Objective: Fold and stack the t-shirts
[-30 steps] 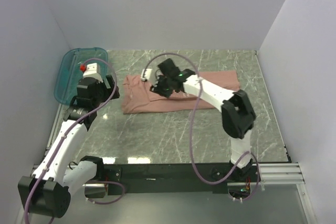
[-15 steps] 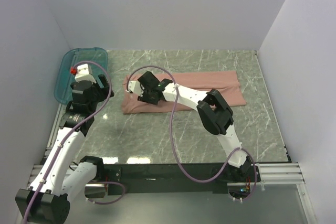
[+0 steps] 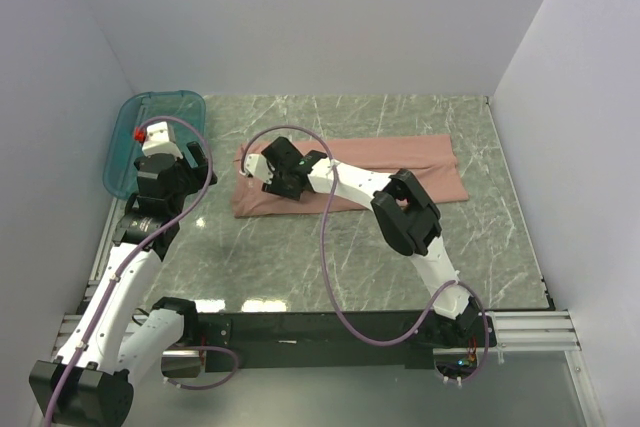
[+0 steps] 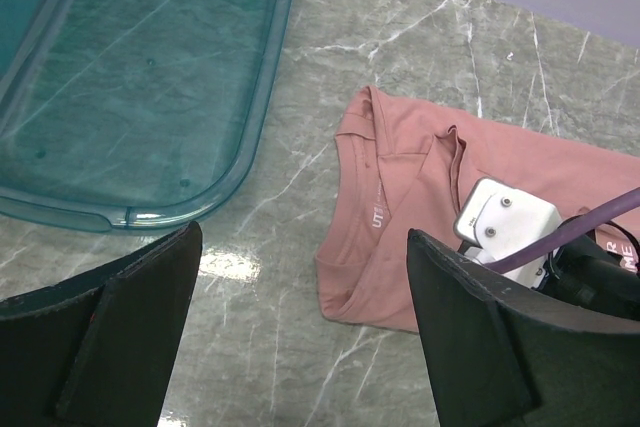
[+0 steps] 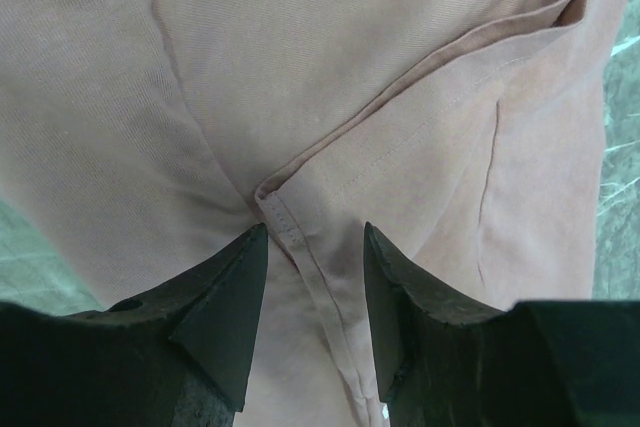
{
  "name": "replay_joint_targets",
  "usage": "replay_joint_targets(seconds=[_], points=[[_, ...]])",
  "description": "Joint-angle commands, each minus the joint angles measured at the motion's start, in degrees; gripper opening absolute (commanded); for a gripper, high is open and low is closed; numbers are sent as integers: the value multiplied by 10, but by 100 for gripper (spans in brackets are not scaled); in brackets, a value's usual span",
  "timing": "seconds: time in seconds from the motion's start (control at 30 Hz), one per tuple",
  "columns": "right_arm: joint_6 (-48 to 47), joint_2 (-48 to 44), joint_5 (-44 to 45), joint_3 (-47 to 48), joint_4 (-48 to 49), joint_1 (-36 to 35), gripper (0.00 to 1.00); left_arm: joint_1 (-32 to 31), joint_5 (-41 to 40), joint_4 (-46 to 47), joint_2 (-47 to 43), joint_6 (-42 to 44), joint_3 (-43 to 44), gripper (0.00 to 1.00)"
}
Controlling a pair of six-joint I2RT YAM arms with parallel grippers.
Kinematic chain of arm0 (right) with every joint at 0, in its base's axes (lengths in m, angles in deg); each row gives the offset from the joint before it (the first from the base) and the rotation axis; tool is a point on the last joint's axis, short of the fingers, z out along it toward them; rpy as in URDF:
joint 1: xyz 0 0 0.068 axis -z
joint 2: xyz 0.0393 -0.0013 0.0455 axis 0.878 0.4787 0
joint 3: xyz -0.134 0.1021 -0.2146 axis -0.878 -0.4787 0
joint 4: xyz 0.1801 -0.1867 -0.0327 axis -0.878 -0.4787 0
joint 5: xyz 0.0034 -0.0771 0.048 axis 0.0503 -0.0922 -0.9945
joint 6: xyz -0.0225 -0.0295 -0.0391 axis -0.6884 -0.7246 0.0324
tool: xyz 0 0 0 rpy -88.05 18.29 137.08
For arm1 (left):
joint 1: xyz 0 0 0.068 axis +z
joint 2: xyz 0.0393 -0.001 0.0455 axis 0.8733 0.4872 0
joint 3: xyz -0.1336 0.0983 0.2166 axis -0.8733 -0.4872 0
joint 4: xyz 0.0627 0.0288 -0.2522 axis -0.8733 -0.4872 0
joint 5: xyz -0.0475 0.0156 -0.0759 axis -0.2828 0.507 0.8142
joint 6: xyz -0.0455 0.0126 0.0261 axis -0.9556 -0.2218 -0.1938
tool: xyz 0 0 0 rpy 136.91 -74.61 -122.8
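Observation:
The salmon-pink t-shirt (image 3: 420,154) lies flattened lengthwise across the far middle of the marble table, its collar end to the left. My right gripper (image 3: 270,175) is pressed down on that left end. In the right wrist view its jaws (image 5: 315,242) stand open, straddling a stitched hem of the t-shirt (image 5: 300,67) without pinching it. My left gripper (image 3: 190,175) hovers left of the shirt, beside the bin. In the left wrist view it is wide open (image 4: 300,247) over bare marble, with the t-shirt (image 4: 400,207) ahead on the right.
A teal translucent bin (image 3: 130,137) sits at the far left edge, seen close in the left wrist view (image 4: 130,77). Grey walls close in the table on the left, back and right. The right arm's purple cable (image 3: 325,237) loops over the table in front of the shirt.
The right arm came down onto the shirt at its collar end. The left gripper drew back left toward the bin. Only the right arm moved slightly in the last half second.

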Motion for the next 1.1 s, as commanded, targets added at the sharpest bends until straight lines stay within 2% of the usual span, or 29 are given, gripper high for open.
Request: replay_joint_targets(seconds=[0.0,0.4,1.07], points=[[9,17,0,28,9,-1,50,2,-1,25,-11,-6,0,88],[14,23,12,33,16,3,48,2,2,23,-11,-5,-1,88],[40,1,34,39,36,46,38,2,11,26,-8,-5,0,88]])
